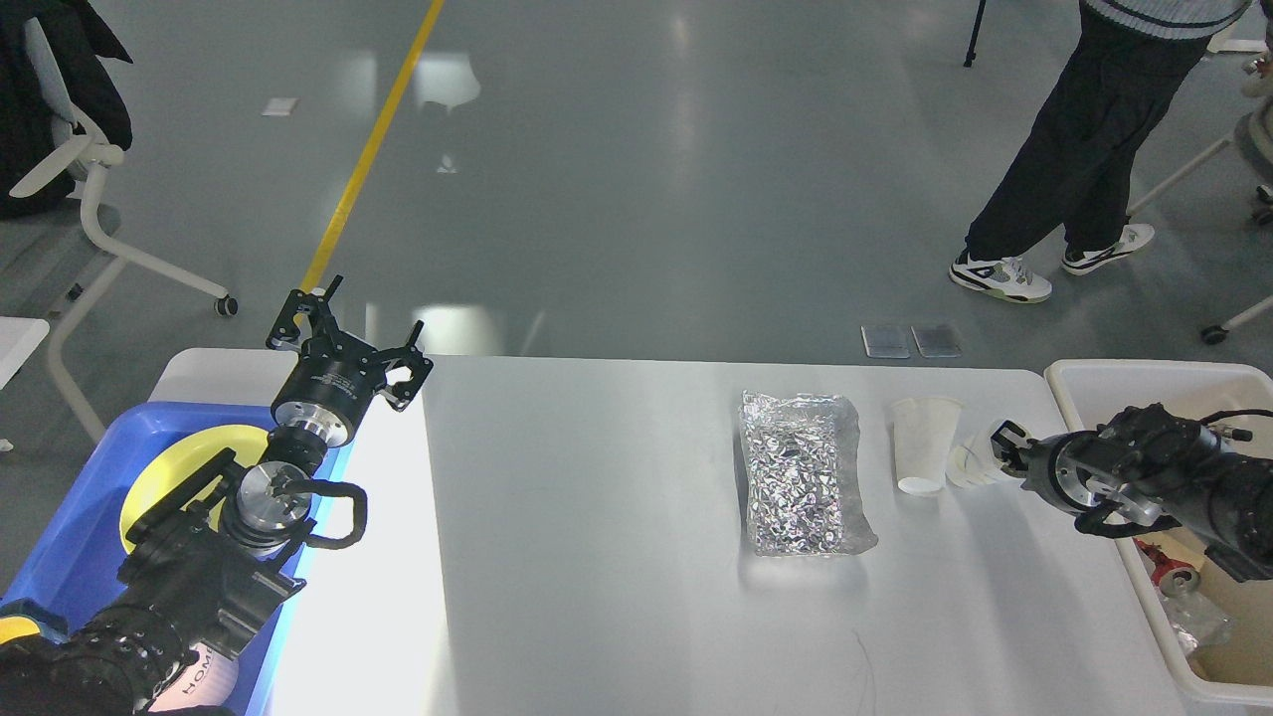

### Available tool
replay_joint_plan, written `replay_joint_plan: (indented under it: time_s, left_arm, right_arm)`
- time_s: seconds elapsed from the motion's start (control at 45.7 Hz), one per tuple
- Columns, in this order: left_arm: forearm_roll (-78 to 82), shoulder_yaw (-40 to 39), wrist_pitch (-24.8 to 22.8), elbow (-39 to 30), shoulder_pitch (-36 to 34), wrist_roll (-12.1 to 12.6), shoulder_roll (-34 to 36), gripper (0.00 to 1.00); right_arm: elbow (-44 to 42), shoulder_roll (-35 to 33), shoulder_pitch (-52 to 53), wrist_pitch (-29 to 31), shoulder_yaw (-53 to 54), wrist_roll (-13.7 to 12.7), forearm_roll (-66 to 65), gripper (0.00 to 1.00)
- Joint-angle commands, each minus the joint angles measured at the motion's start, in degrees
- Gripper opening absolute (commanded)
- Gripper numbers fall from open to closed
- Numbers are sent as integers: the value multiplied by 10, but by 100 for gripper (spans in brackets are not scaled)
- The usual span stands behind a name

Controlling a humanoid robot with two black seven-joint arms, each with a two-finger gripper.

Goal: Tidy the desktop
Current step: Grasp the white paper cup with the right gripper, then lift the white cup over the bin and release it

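The wide matte white-grey desktop [617,557] fills my view below both arms. My right gripper [1002,449] meets a tipped translucent plastic cup [970,463]; I cannot tell its finger spacing. Another tipped cup [923,445] and crinkled silver foil bag [801,485] lie beyond, while my left gripper [348,328] hangs spread above the blue plastic tray [85,517].

A blue tray [70,537] holding a yellow plate [184,459] is seen at the lower left of the frame. A crinkled silver foil bag [802,487] and two white cups [920,446], both tipped, are seen right of centre. A beige bin [1094,380] with rubbish is found at the right edge, and a person's legs [1084,149] at the upper right.
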Motion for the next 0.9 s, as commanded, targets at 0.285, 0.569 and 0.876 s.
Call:
replay_joint_plan:
  time_s: [0.285,0.569,0.876]
  left_arm:
    - [0,0,0,0,-1,0,0,98]
    - [0,0,0,0,0,0,0,98]
    - [0,0,-2,0,0,0,0,98]
  right_arm:
    - [4,0,3,-2,0,1,-1,0]
    - [12,-60,70,56,-26,3,-28,0]
    - [131,-122,393,355,-29,6,-156,0]
